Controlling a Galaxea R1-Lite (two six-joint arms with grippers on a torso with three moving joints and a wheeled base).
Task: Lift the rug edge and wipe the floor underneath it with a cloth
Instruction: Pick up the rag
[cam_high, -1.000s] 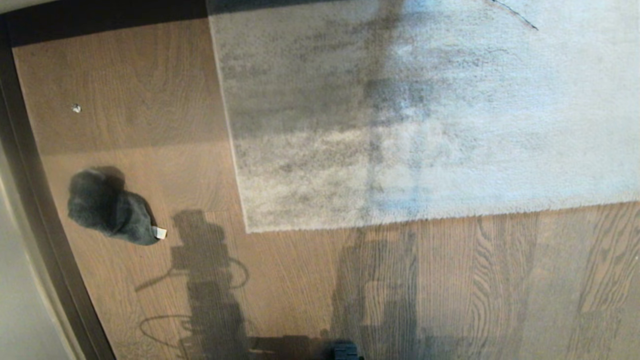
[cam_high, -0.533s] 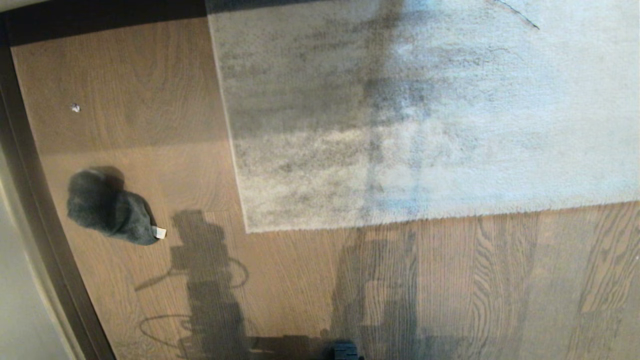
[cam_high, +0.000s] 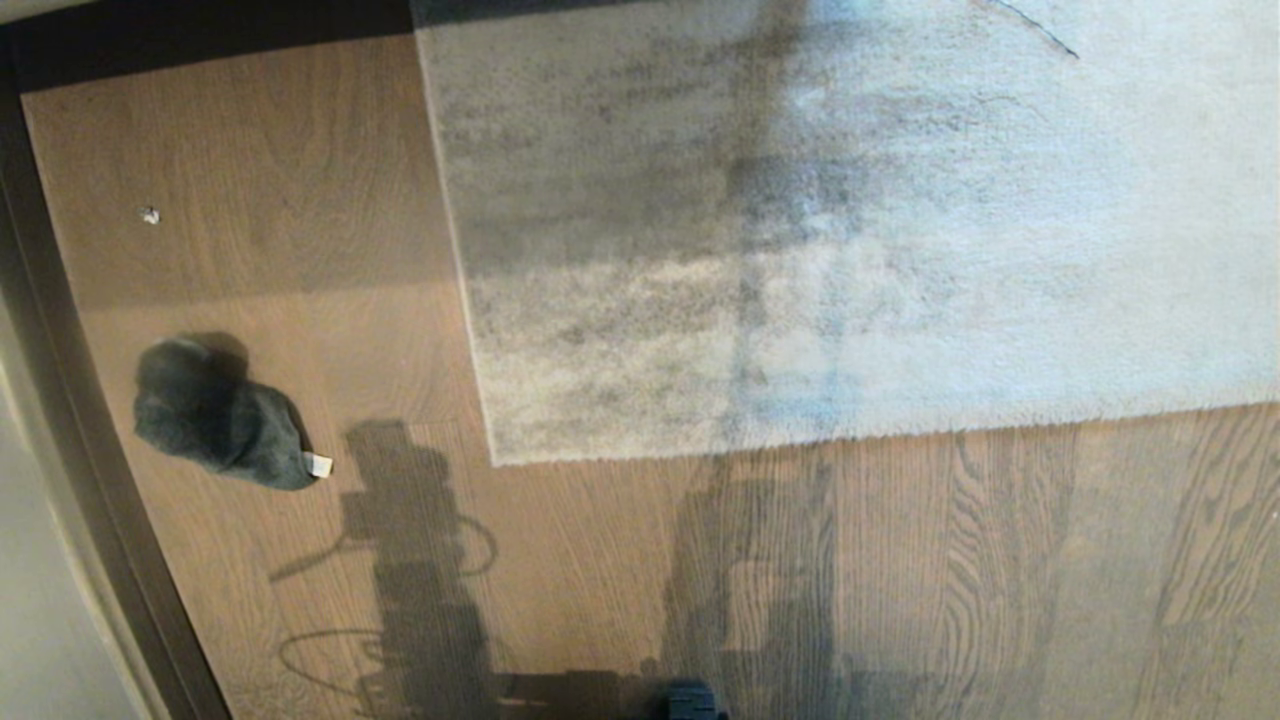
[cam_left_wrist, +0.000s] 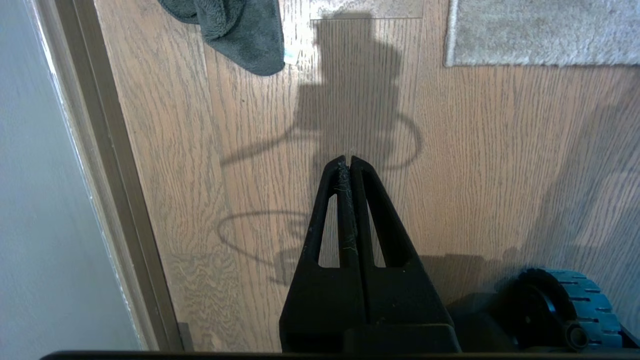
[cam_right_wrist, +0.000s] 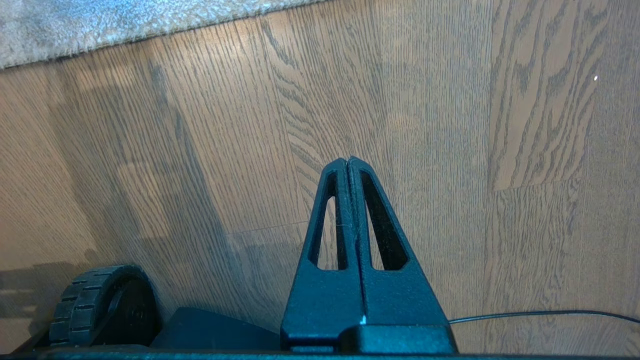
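Nothing has changed: my left gripper and right gripper stay closed, empty. The cloth lies at nine o'clock, the rug flat at one o'clock on the floor; work unstarted.

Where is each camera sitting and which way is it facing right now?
Head view: looks down at floor, rug and cloth; no arms.
Left wrist view: behind shut left gripper, over floor by the baseboard; wheel shows.
Right wrist view: behind shut right gripper; wheel, cable.
Shared: rug, floor.
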